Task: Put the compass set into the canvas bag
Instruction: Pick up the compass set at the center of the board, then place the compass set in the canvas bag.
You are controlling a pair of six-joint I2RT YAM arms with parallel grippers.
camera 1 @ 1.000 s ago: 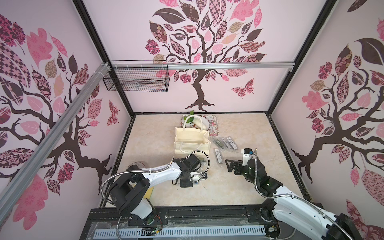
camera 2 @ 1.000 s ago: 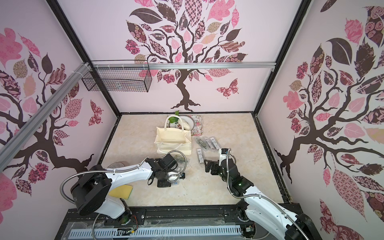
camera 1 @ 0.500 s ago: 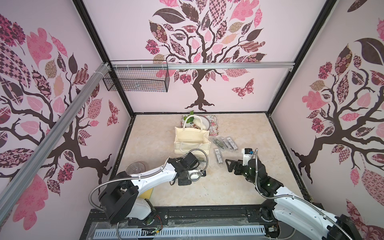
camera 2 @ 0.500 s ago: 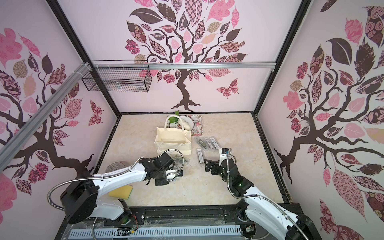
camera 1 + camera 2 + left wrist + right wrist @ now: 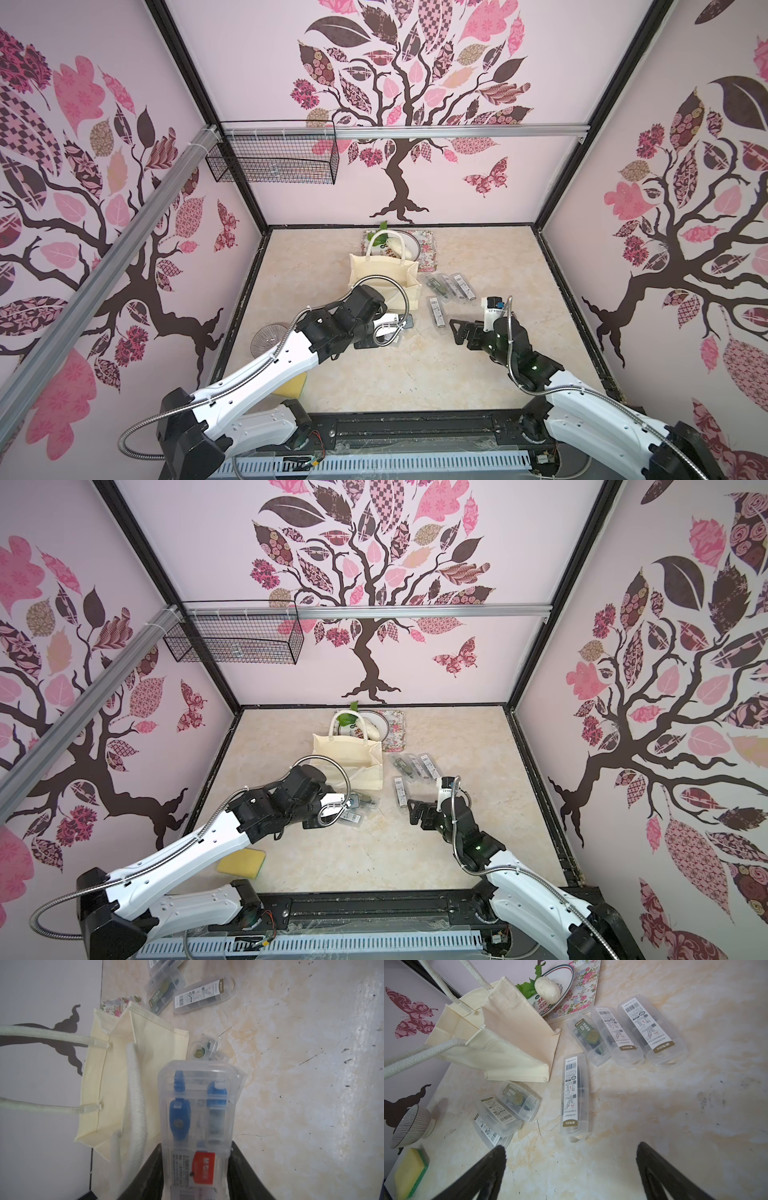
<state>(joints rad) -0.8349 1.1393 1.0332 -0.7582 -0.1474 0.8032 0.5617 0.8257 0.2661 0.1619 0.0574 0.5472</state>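
The compass set, a blue compass in clear plastic, is clamped in the left gripper and held above the table, just beside the bag. It is not yet put inside. Other cases are left lying. The right gripper is spread wide and empty. Compared with a second ago, the left arm is stretched farther toward the bag, and the right arm is unchanged.

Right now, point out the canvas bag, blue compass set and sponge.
canvas bag [image 5: 382, 270]: in a top view, cloth panel.
compass set [image 5: 197, 1118]: left wrist view, clear lid.
sponge [image 5: 242, 862]: in a top view, yellow face.
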